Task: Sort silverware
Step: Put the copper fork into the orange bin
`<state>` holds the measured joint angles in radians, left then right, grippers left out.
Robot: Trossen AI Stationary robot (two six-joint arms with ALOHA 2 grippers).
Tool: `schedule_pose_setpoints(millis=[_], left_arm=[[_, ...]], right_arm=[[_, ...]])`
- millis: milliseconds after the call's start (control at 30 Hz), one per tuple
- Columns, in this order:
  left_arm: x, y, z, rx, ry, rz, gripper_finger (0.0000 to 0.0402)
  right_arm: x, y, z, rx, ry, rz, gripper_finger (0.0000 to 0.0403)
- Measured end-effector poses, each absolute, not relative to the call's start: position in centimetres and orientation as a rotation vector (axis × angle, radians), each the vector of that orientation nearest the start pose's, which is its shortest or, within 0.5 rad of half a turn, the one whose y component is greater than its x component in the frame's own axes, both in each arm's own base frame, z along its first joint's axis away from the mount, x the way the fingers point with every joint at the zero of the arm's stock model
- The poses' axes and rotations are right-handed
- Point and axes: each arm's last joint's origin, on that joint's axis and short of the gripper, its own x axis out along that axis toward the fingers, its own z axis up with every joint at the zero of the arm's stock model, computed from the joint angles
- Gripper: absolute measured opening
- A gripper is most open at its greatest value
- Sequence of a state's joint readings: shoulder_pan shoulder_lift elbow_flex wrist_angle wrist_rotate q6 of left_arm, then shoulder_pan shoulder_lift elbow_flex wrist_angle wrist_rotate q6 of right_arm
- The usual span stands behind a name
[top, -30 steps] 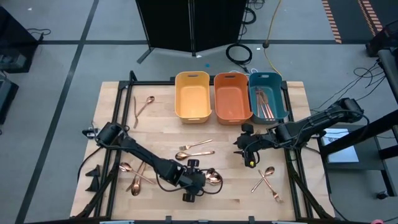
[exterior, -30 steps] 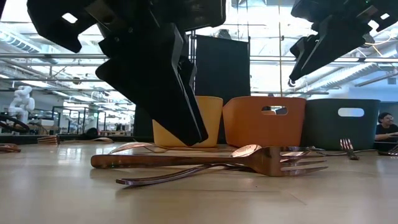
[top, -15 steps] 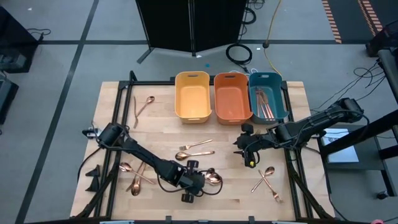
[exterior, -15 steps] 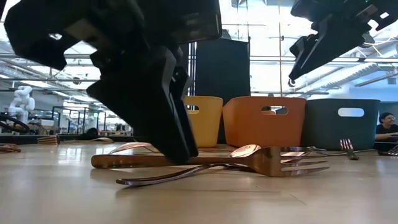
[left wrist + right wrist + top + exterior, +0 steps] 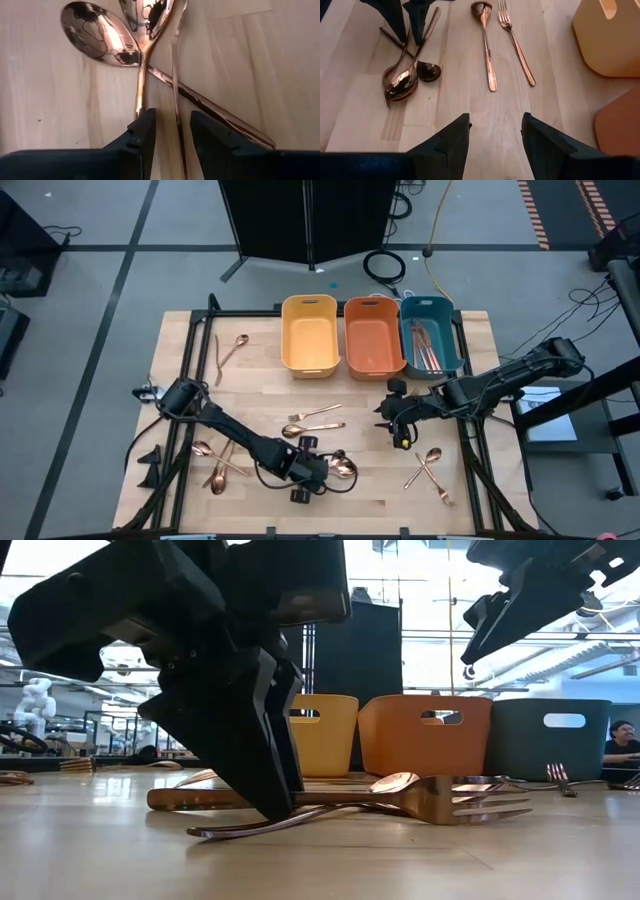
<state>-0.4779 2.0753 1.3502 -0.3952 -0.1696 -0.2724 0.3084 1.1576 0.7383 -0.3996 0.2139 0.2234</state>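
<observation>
Nearest the desk's (image 5: 180, 350) front edge — left end effector (image 5: 318, 477), fingers narrowly parted, tips down astride a handle in the crossed spoon cluster (image 5: 342, 466). Beyond the cluster, a spoon and fork pair (image 5: 314, 421). Right end effector (image 5: 386, 416) hovers beside that pair, fingers wide. Farthest — teal bin (image 5: 428, 332) holding silverware.

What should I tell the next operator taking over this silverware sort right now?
Left gripper: open, down at the front-centre pile of spoons, fingers straddling a handle, nothing gripped yet.
Right gripper: open, empty, hovering right of centre.
Done: some pieces lie in the teal bin; the yellow bin and orange bin look empty.
Left: the scattered spoons and forks across the table.
</observation>
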Motion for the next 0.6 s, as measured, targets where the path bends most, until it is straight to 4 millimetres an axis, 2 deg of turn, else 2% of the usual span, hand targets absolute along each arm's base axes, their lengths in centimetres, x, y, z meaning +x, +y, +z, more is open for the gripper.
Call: schedule_pose_setpoints(millis=[167,400,600], left_arm=[[36.95,-18.54,12.80,0.120,1.094,-0.139,0.0109],[37.03,-18.49,12.73,0.118,1.095,-0.148,0.0014],[36.99,-17.75,13.60,0.079,1.099,-0.111,0.0003]], right_arm=[[21.89,6.33,23.02,0.000,0.795,0.000,0.0169],[21.89,6.32,23.02,-0.001,0.795,-0.001,0.0169],[21.84,6.32,23.08,0.014,0.793,-0.005,0.0169]])
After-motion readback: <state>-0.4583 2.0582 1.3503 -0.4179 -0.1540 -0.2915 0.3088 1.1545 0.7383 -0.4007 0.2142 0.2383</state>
